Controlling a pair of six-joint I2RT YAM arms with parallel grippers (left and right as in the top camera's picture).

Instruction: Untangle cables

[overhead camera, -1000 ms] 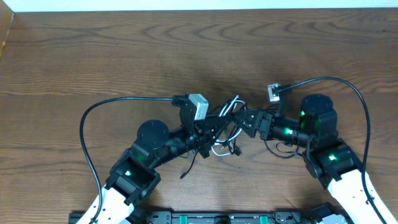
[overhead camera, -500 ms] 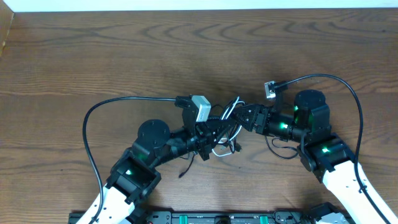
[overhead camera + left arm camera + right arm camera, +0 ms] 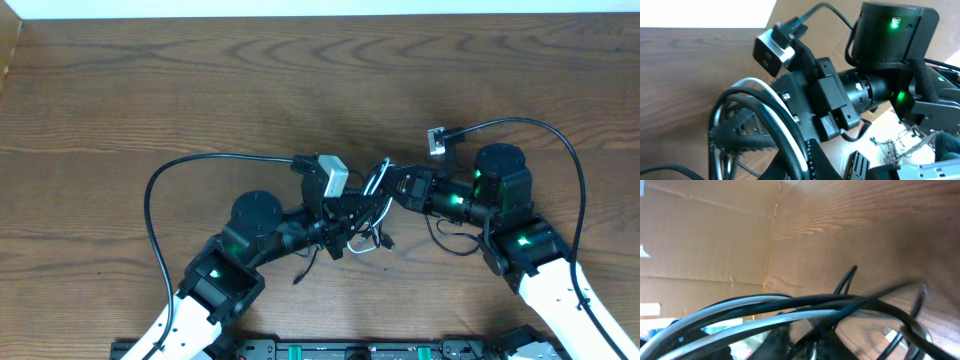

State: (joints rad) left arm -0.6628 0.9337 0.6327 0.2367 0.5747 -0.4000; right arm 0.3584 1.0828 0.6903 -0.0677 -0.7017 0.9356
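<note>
The cables, thin black cords and one white, hang in a tangled bunch between my two grippers at the table's middle. My left gripper comes in from the lower left and is shut on the bunch. In the left wrist view the black and white loops run into my left gripper beside its ridged finger. My right gripper reaches in from the right and meets the same bunch. In the right wrist view, black and white strands cross right over my right gripper, whose dark fingers are closed around a black strand.
The brown wooden table stretches around the arms. A thick black arm wire arcs left of the left arm. Another one arcs over the right arm. Cardboard stands at the far left edge.
My right gripper has closed on the bunch. The left arm has shifted slightly right, still holding the cables.
</note>
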